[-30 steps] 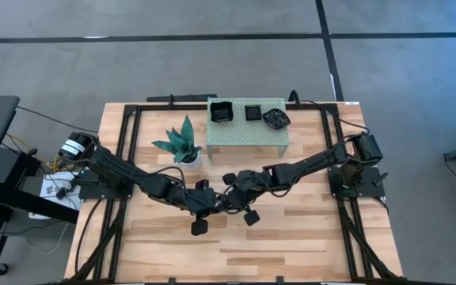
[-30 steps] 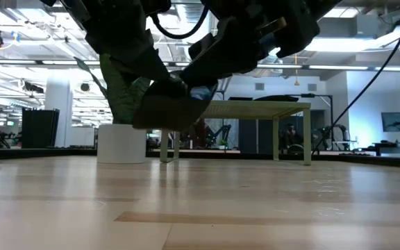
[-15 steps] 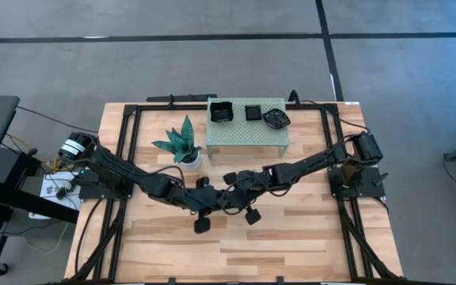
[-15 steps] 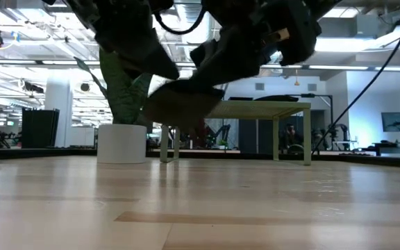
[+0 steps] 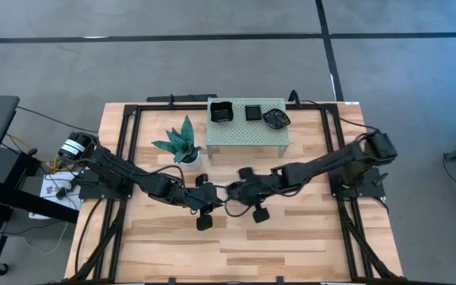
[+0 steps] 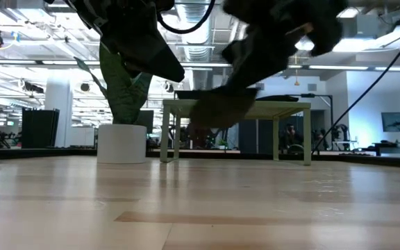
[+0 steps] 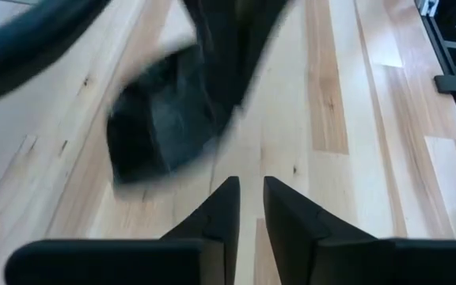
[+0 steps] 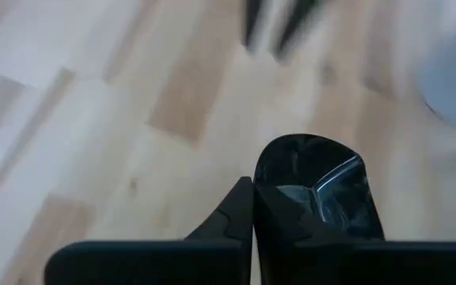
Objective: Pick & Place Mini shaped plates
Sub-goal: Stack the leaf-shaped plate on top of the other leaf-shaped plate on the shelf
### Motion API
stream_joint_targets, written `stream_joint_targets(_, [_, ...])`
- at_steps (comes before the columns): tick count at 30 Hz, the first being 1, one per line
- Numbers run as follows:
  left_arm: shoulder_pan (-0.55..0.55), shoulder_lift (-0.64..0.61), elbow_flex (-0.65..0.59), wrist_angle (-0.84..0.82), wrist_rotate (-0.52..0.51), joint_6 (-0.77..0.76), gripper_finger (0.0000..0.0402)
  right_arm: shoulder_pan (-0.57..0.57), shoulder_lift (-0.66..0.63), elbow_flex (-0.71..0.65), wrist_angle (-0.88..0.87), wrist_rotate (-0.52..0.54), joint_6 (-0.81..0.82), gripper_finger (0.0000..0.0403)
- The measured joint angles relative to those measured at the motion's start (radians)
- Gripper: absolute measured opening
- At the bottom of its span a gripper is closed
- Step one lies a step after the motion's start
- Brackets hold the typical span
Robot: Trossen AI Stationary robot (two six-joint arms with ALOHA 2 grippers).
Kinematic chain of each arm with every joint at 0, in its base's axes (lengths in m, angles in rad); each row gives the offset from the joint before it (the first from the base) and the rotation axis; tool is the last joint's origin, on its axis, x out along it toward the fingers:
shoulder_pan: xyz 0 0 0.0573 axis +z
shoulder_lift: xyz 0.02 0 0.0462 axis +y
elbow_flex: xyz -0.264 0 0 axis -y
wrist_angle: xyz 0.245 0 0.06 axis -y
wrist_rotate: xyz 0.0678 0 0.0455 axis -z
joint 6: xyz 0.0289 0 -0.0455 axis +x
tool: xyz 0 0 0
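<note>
My right gripper (image 8: pixel 253 190) is shut on one small glossy black plate (image 8: pixel 315 186), carried in the air above the middle of the table (image 6: pixel 221 110). My left gripper (image 7: pixel 248 190) stands just left of it over the table (image 5: pixel 210 199), touching nothing, with a narrow gap between its fingers. In the left wrist view the plate (image 7: pixel 157 119) shows blurred ahead of those fingers. Three more black plates (image 5: pixel 222 112) (image 5: pixel 253 112) (image 5: pixel 276 119) rest on the green shelf (image 5: pixel 248 134) at the far edge. My right gripper pinches the plate by its rim (image 8: pixel 264 184) between the two fingers. The fingers come slanting down from the table's right side. The plate is lifted clear of the table and hangs steeply tilted from the fingers (image 6: pixel 221 110).
A green-leaved plant in a white pot (image 5: pixel 184 144) stands left of the shelf, just beyond the left arm. The shelf's legs (image 6: pixel 278 135) stand on the far part of the table. Bare wood lies toward the near edge (image 5: pixel 236 245).
The two grippers met at the plate over the middle of the table a second ago. The right gripper has since moved toward the table's right edge, carrying the plate with it. The plate has come away from the left gripper, which stays near where it was.
</note>
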Motion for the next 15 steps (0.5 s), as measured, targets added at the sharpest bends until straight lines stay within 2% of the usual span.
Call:
stream_joint_targets(6, [0.000,0.000,0.000,0.000,-0.002,0.002,0.0051,0.098,-0.172,0.000,-0.237,0.299,0.120,0.0001])
stream_joint_targets(10, [0.000,0.001,0.000,0.001,-0.001,0.004,0.0049,0.160,-0.279,0.000,-0.341,0.505,0.029,0.0001])
stream_joint_targets(12, [0.000,0.001,0.000,0.001,0.000,0.004,0.0049,0.159,-0.343,0.000,-0.390,0.565,-0.035,0.0001])
stream_joint_targets(15, [0.000,0.001,0.000,0.002,0.001,0.004,0.0049,0.122,-0.446,0.000,-0.476,0.580,-0.113,0.0001])
